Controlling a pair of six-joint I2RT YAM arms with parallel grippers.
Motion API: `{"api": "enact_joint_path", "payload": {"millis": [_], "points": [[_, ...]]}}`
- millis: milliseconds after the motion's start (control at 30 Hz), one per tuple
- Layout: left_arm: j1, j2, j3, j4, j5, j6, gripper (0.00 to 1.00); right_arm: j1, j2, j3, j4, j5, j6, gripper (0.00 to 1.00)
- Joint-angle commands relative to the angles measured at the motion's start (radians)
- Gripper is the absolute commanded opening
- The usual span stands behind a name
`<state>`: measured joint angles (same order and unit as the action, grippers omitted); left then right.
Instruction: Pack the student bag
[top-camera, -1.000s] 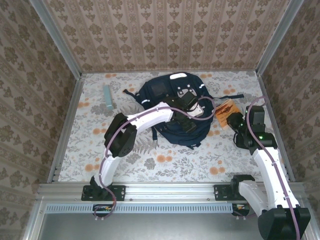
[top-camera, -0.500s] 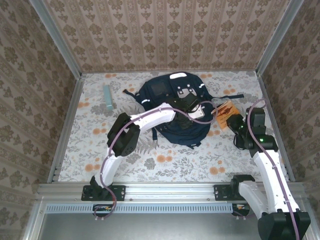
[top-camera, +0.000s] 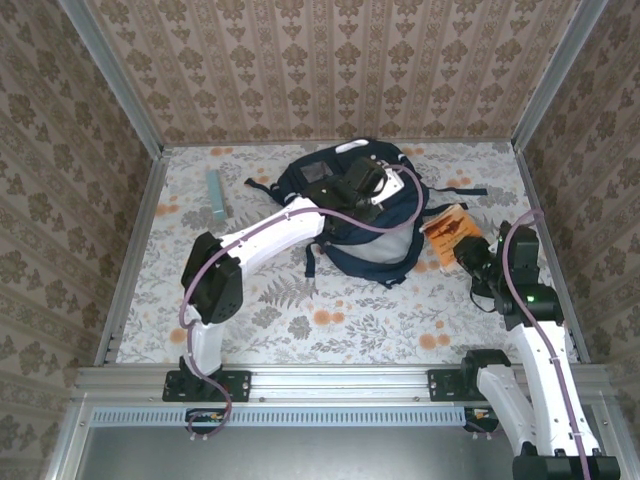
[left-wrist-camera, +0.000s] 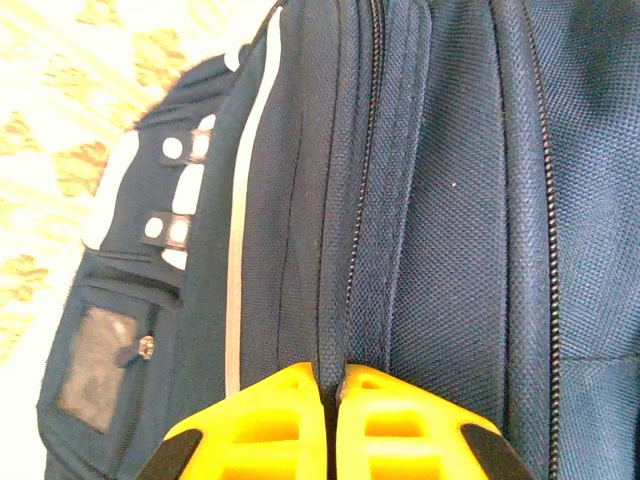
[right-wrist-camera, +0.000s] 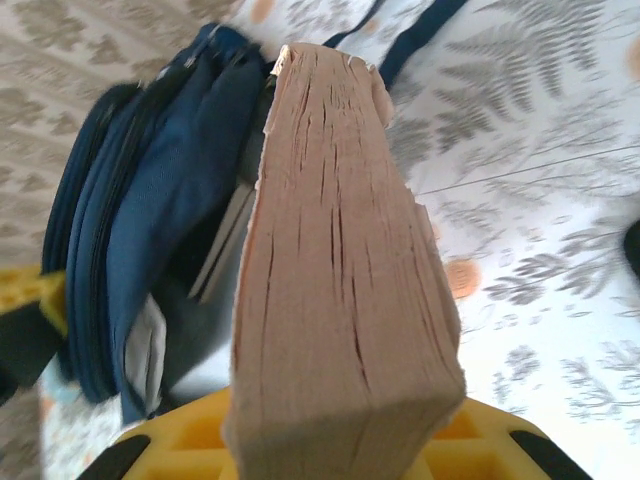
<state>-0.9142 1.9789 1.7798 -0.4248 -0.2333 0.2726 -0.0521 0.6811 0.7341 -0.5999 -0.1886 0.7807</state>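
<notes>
Student bag (top-camera: 345, 215) sits mid-worktop (top-camera: 300, 320), toward the far edge, with its straps trailing out toward the right edge. Left pincer (left-wrist-camera: 333, 385) is clamped tight on a ridge of navy fabric right beside a zip (left-wrist-camera: 365, 180). The yellow fingers (left-wrist-camera: 270, 420) are pressed together with only cloth between them. In the top view that arm reaches across the bag and grips its upper part. Likely reason: it is lifting the flap so the mouth gapes and stays put for loading. A paler lining shows on the bag's near-right side, which suggests the compartment is open there.

Right pincer (top-camera: 468, 252) grips a thick book (top-camera: 448, 225) with an orange cover, near the right edge and just beside the bag, not touching it. The wrist view shows the book's page edge pointing forward, with the near end seated between the yellow fingers. The bag's opening is ahead and to the left. The book is held edge-on, probably so it can slide into the gap rather than lie flat across it.

Teal block (top-camera: 215, 193) lies near the far-left corner, well apart from the bag and untouched.

Judgement: the book is not yet in. The next move calls for lining its edge up with the opening. Risk: a corner of the book could catch on the bag's rim or a strap.
</notes>
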Motion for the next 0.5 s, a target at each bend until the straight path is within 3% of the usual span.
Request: {"api": "enact_joint_path", "payload": {"millis": [0, 200, 467], "points": [[0.010, -0.052, 0.022, 0.192, -0.113, -0.034, 0.00, -0.002, -0.016, -0.040, 0.162, -0.197, 0.039, 0.25], [0.011, -0.100, 0.006, 0.249, -0.098, -0.071, 0.00, 0.034, 0.054, -0.149, 0.439, -0.306, 0.223, 0.26], [0.003, -0.194, -0.046, 0.261, -0.047, -0.108, 0.00, 0.176, 0.298, -0.175, 0.798, -0.202, 0.358, 0.25]]}}
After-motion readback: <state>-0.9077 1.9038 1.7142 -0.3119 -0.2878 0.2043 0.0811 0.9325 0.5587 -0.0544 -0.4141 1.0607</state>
